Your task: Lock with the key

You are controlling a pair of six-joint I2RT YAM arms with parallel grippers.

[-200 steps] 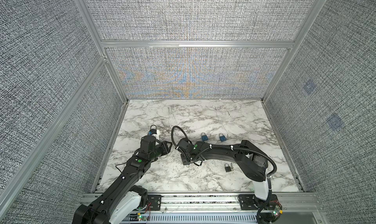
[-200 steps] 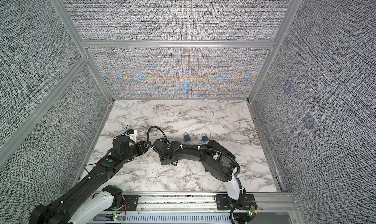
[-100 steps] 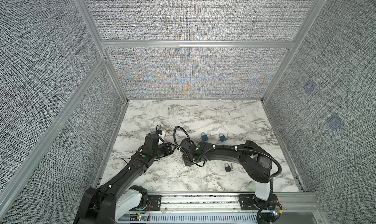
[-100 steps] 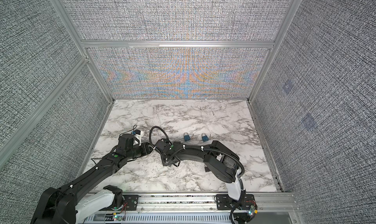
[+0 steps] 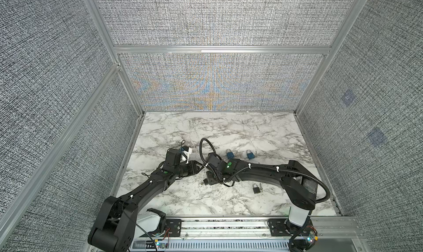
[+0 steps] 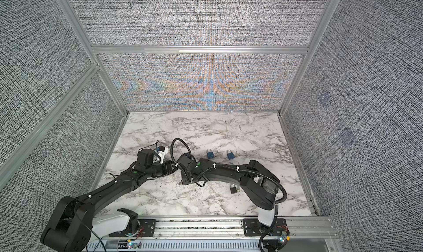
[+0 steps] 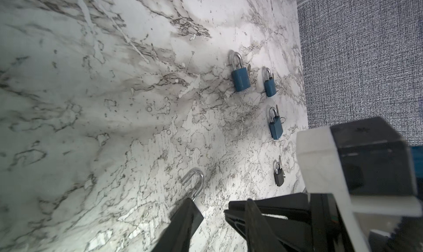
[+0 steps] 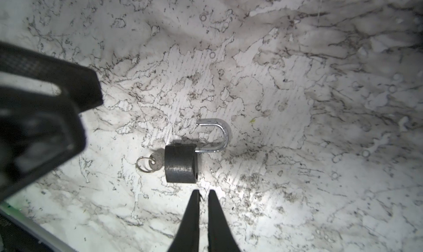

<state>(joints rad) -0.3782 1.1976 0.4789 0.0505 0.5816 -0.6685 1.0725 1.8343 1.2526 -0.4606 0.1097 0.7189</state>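
- Right gripper [image 8: 203, 191]: fingers almost together, holding nothing, tips just beside the dark padlock [image 8: 180, 164].
- Left gripper [image 7: 208, 206]: fingers apart, empty, near the padlock's key end, not touching it.
- The padlock lies flat on the marble worktop [image 8: 297, 56], front half, left of middle.
- Shackle [image 8: 223, 134]: open, free end swung off the body. It likely needs turning over its hole, then pressing in with the body braced.
- Key [image 8: 156, 161]: seated in the lock, ring attached.
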